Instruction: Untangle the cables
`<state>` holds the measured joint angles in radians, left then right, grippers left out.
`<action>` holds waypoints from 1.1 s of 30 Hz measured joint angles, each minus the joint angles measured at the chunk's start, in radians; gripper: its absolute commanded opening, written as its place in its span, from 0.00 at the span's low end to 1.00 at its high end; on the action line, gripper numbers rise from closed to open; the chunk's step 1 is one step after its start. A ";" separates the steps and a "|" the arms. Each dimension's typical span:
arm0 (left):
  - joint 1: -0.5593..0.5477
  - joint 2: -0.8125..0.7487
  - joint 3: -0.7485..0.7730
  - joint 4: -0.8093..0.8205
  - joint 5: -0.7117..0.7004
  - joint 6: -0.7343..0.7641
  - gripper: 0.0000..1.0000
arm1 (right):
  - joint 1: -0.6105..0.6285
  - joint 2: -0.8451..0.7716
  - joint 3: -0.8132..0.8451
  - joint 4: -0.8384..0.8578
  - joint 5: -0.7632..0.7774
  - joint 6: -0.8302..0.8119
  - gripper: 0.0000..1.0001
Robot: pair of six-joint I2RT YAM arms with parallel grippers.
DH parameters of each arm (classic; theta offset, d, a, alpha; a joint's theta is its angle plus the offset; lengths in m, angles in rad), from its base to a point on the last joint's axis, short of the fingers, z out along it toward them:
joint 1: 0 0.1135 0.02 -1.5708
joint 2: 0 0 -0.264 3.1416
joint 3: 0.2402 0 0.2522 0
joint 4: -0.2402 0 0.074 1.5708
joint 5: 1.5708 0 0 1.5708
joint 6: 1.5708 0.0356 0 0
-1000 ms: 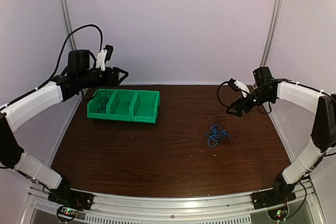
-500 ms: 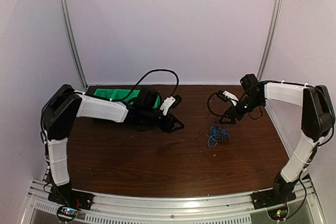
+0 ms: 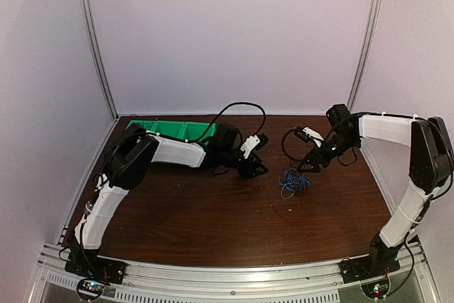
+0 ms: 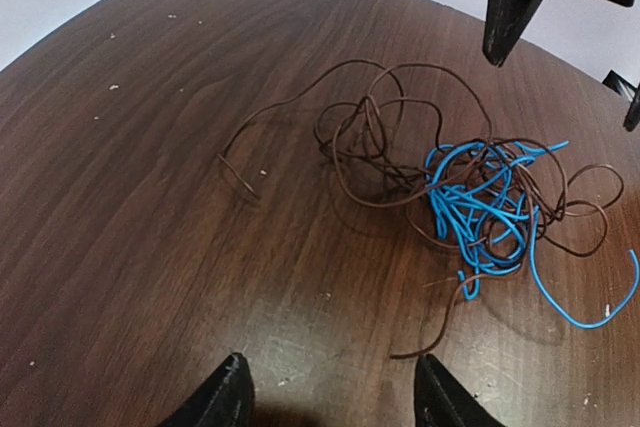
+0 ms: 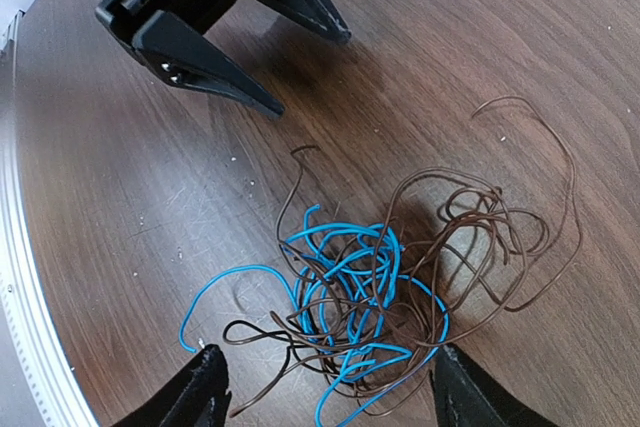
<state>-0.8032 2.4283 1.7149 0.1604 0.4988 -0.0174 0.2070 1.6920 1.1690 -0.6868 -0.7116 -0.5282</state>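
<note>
The cables (image 3: 292,182) lie in one loose tangle on the brown table, right of centre. Bright blue wires (image 4: 480,212) are knotted with thin dark brown ones (image 4: 380,137). My left gripper (image 3: 258,169) hovers low just left of the tangle, open, with only bare table between its fingers in the left wrist view (image 4: 335,392). My right gripper (image 3: 309,165) hangs over the tangle's upper right side, open. In the right wrist view (image 5: 330,377) the blue wires (image 5: 360,287) and brown loops (image 5: 480,227) lie between and ahead of its fingers, ungripped.
A green bin row (image 3: 170,128) stands at the back left, partly hidden behind my left arm. The left gripper's black fingers (image 5: 220,37) face the right wrist camera across the tangle. A right gripper finger (image 4: 510,7) shows at the top of the left wrist view.
My left arm has swung from above the green bins across to the table's middle, ending beside the tangle. My right gripper has come down and in toward the tangle.
</note>
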 measured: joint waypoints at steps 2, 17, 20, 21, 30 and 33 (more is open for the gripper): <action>-0.006 0.035 0.041 -0.004 0.008 0.014 0.54 | 0.000 -0.001 -0.002 0.001 -0.001 0.000 0.72; -0.063 0.124 0.114 -0.003 0.097 0.076 0.48 | 0.000 -0.001 -0.003 0.003 -0.013 0.004 0.72; -0.062 0.107 0.082 0.016 0.065 0.076 0.52 | 0.000 -0.001 -0.003 0.003 -0.014 0.004 0.72; -0.062 0.084 0.042 0.030 0.047 0.076 0.53 | 0.000 -0.001 -0.003 0.003 -0.014 0.004 0.72; -0.062 -0.109 -0.239 0.107 -0.021 0.045 0.56 | 0.000 -0.001 -0.027 0.019 -0.016 0.005 0.72; -0.070 -0.091 -0.217 0.120 -0.018 0.026 0.55 | 0.000 -0.001 -0.028 0.026 -0.021 0.005 0.72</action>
<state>-0.8730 2.3375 1.4975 0.2806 0.4805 0.0082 0.2070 1.6909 1.1408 -0.6609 -0.7322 -0.5232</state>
